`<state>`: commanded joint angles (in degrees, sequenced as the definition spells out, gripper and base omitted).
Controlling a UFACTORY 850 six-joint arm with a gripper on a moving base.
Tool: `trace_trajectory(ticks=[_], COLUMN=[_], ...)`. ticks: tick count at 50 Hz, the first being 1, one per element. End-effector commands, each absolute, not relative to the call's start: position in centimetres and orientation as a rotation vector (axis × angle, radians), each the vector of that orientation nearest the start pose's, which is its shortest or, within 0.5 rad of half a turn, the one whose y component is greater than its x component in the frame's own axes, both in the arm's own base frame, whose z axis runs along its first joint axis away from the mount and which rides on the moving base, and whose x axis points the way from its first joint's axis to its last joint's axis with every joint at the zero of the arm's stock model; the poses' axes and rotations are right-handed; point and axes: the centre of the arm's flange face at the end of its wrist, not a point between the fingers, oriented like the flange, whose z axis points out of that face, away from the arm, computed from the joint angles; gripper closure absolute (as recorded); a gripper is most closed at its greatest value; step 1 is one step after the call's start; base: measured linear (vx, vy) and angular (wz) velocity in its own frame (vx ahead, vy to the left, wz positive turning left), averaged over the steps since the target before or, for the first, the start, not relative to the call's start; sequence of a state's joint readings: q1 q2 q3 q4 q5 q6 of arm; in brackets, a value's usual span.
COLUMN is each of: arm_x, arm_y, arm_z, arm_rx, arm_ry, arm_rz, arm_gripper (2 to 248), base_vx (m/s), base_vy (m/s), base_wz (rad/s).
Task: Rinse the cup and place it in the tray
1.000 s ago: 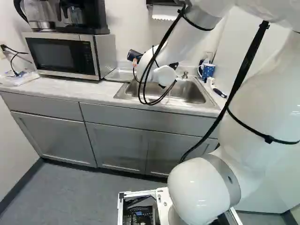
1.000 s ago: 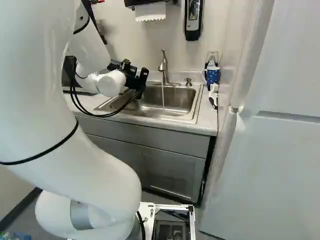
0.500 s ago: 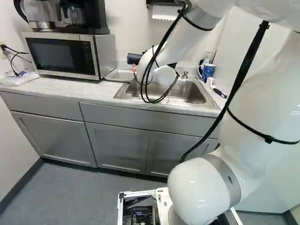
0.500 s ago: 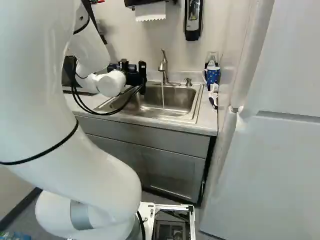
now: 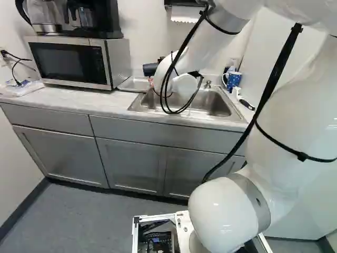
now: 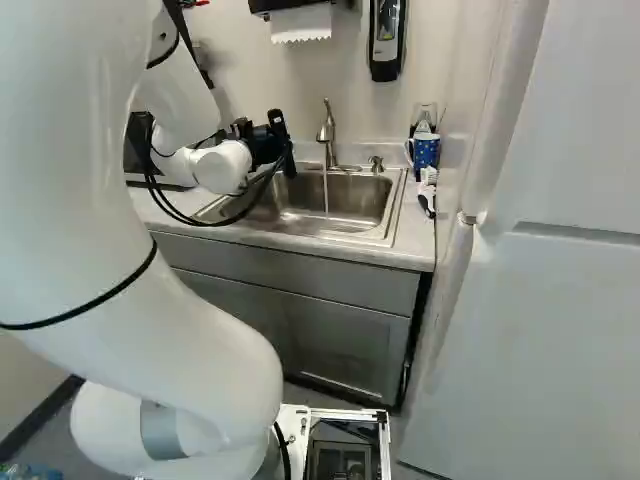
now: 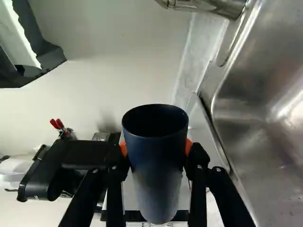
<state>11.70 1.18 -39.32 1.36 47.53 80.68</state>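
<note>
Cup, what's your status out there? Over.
Hand shut on dark blue cup. Faucet running, cup clear of stream. Nothing seen blocking tray.

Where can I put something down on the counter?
On the bare strip of counter in front of the microwave, or the small patch beside the sink, in front of the brush. It's crowded behind the brush, by the blue mug.

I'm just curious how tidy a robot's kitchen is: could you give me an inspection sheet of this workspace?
Surface: pale counter with steel sink.
Job's things: dark blue cup; tray beside the sink; faucet running.
Clutter: spotted mug and brush by the sink.
Gripper: gripper shut on the cup.
Cables: black cables along the arm, some looping near the sink.
Surroundings: coffee maker on microwave; wall-mounted towel dispenser.
</note>
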Motion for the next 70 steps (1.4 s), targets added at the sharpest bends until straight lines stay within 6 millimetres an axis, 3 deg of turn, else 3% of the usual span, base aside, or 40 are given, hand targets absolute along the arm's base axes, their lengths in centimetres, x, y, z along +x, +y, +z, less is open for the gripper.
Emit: trace_trajectory(ticks=[70], arm_x=[46.31], arm_y=[9.43], arm_z=[52.43], arm_rx=[-1.855], arm_ry=[0.475], arm_rz=[-1.676], arm_gripper=[125], base_vx=[0.0], base_vy=[0.0], base_wz=[0.0])
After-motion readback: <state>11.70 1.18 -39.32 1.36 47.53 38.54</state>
